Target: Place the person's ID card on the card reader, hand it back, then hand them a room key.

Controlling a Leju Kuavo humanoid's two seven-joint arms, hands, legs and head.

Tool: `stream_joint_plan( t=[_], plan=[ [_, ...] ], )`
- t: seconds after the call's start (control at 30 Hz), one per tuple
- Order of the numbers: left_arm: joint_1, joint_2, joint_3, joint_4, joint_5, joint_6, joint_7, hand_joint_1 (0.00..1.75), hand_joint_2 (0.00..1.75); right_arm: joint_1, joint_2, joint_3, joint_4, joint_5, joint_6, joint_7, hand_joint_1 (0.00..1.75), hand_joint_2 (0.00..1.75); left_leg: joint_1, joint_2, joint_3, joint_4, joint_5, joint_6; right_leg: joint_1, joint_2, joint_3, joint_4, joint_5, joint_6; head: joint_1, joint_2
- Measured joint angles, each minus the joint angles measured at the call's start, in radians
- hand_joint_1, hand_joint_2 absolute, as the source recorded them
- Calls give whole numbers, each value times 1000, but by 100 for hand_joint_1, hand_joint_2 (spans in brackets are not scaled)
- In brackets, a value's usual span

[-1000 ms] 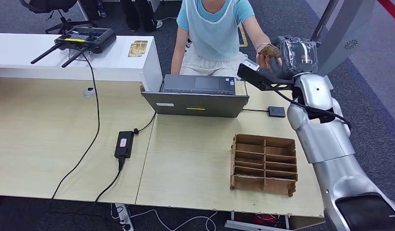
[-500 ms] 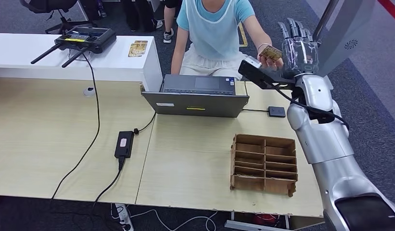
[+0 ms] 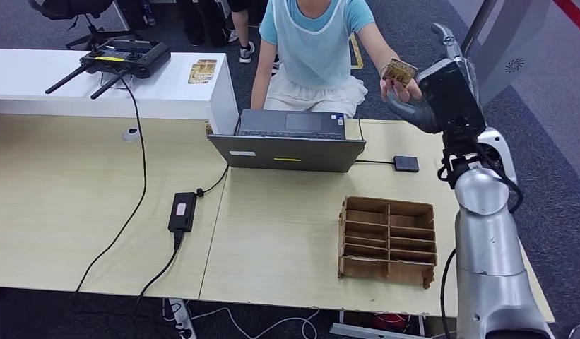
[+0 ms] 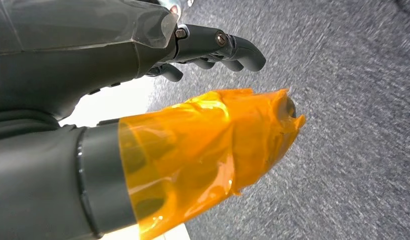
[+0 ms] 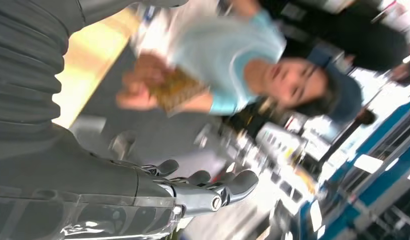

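My right hand [image 3: 442, 88] is raised beyond the desk [image 3: 287, 233], fingers apart and holding nothing, just beside the card [image 3: 399, 71] pinched in the person's hand [image 3: 400, 88]. My left hand [image 4: 143, 100] hangs over grey carpet, fingers loosely curled, holding nothing.

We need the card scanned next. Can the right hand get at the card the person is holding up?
Probably yes. The right hand is raised right beside the card in the person's hand, fingers apart and holding nothing, with nothing between them.
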Motion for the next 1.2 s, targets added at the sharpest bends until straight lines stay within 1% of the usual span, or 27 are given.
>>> stream_joint_plan(
  t=[0.1, 0.17, 0.23, 0.33, 0.47, 0.73, 0.83, 0.93, 1.0, 1.07, 1.13, 1.2],
  plan=[
    [4, 0, 18, 0, 19, 1, 3, 0, 0, 82, -7, -30, -49, -203, 52, -59, 0, 175, 0, -1, 0, 0, 0, 0, 0, -1, 0, -1, 0, 0, 0, 0],
    [8, 1, 30, 0, 29, 1, 9, 0, 0, 151, -15, -49, -93, -305, 69, -93, 0, 175, 0, -1, 0, 0, 0, 0, 0, -1, 0, -1, 0, 0, 0, 0],
    [11, 1, 40, 0, 34, 2, 15, 0, 0, 224, -21, -66, -143, -383, 79, -120, 0, 175, 0, -1, -1, 0, -1, 0, 0, -1, 0, -1, 0, 0, 0, 0],
    [13, 0, 52, 0, 40, 7, 19, 0, 0, 323, -30, -88, -215, -457, 96, -149, 0, 175, 0, -1, -1, 0, -1, 1, 0, 0, 0, -1, -1, 1, 0, 0],
    [14, 0, 69, 0, 56, 13, 20, 0, 0, 446, -38, -109, -301, -504, 112, -178, 0, 175, 0, -1, -1, 0, -2, 0, 0, 0, 0, -1, -1, 1, 0, 0],
    [16, -1, 112, 0, 87, 24, 42, 0, 0, 708, -42, -118, -452, -453, 90, -267, 0, 175, 0, -1, -1, -1, -2, 0, 0, 0, -1, -1, -1, 0, 0, 0],
    [15, -2, 122, 0, 91, 28, 45, 0, 0, 774, -42, -117, -502, -397, 66, -294, 0, 175, 0, 0, -1, -1, -2, 0, 0, 0, -1, -1, -1, 0, 0, 0],
    [16, -4, 130, 0, 93, 29, 50, 0, 0, 826, -41, -112, -545, -280, 1, -318, 0, 175, 0, 0, -1, -1, -2, 0, 0, 0, -1, -1, -1, 0, 0, 0],
    [16, -6, 134, 0, 94, 30, 53, 0, 0, 857, -38, -105, -569, -120, -101, -332, 0, 175, 0, 0, -1, -1, -2, 0, 0, 0, -1, -1, -1, 0, 0, 0],
    [16, -8, 137, 0, 93, 31, 56, 0, 0, 890, -36, -91, -593, 82, -236, -329, 0, 175, 0, 0, -1, -1, -2, 0, 0, 0, 0, -1, -1, 0, 0, 0],
    [15, -9, 138, 0, 89, 32, 58, 0, 0, 926, -36, -72, -614, 286, -375, -297, 0, 175, 0, 0, -1, -1, -2, 0, 0, 0, 0, -1, -1, 0, 0, 0],
    [15, -10, 139, 0, 84, 31, 59, 0, 0, 958, -36, -57, -631, 475, -497, -245, 0, 175, 0, 0, -1, -1, -2, 0, 0, 0, -1, -1, -1, 0, 0, 0]
  ],
)
